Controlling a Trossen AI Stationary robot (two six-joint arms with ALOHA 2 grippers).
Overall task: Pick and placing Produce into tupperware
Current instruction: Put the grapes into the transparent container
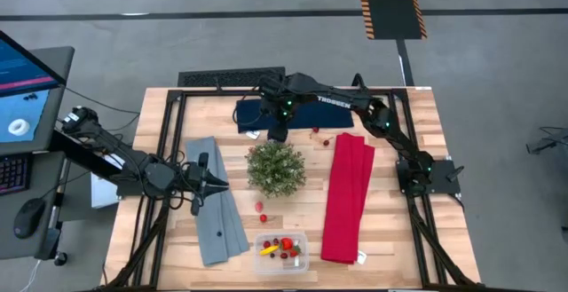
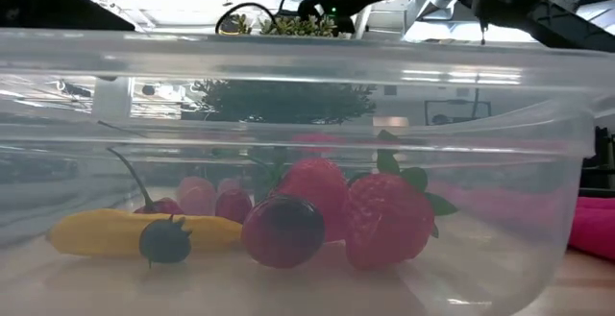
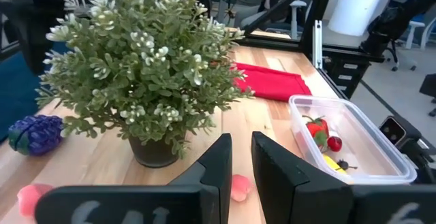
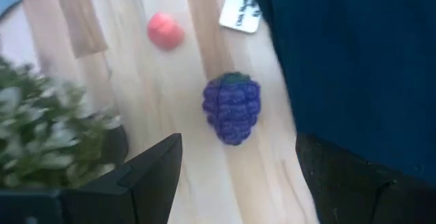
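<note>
Clear tupperware (image 1: 281, 248) at the worktop's near edge already holds strawberries and a yellow piece. Left tool (image 3: 242, 157), fingers nearly together, waits beside the potted plant (image 1: 276, 168). Farther back, right tool (image 4: 235, 166), fingers apart, hovers over the purple grape cluster (image 4: 231, 107); advise descending centred, straddling it before closing.

Purple grape cluster (image 4: 231, 107) — clear tupperware

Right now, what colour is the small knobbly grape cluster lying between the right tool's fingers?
Purple with a green top: the small knobbly grape cluster shows best in the right wrist view.
</note>
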